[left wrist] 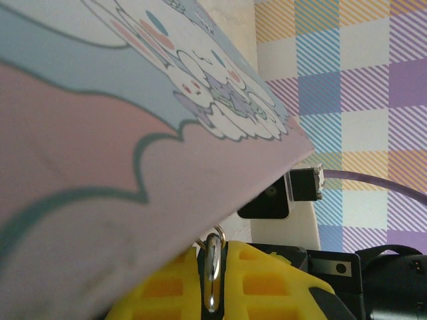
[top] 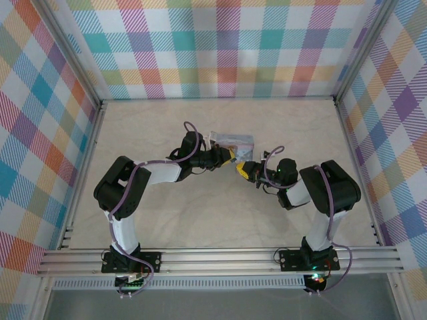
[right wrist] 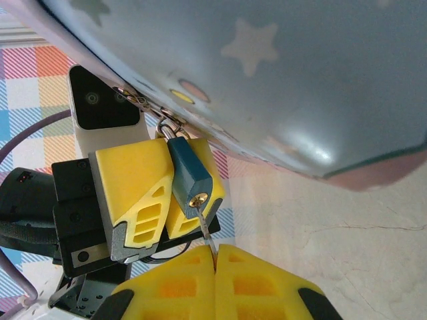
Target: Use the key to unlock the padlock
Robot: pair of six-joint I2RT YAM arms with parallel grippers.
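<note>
Left gripper (right wrist: 163,190) clamps the padlock (right wrist: 190,175); right gripper (right wrist: 215,263), pinching the key (right wrist: 207,232), sits at its keyhole (right wrist: 197,199).

Pastel plaid walls (top: 227,47) wrap the far side and both flanks, all teal, orange, purple and yellow checks. Silvery metal posts (top: 80,67) rise at the table's far corners. The table (top: 200,220) is pale, faintly marbled, evenly lit. Ribbed aluminium rails (top: 220,260) line its near edge, grey floor (top: 233,303) beyond
</note>
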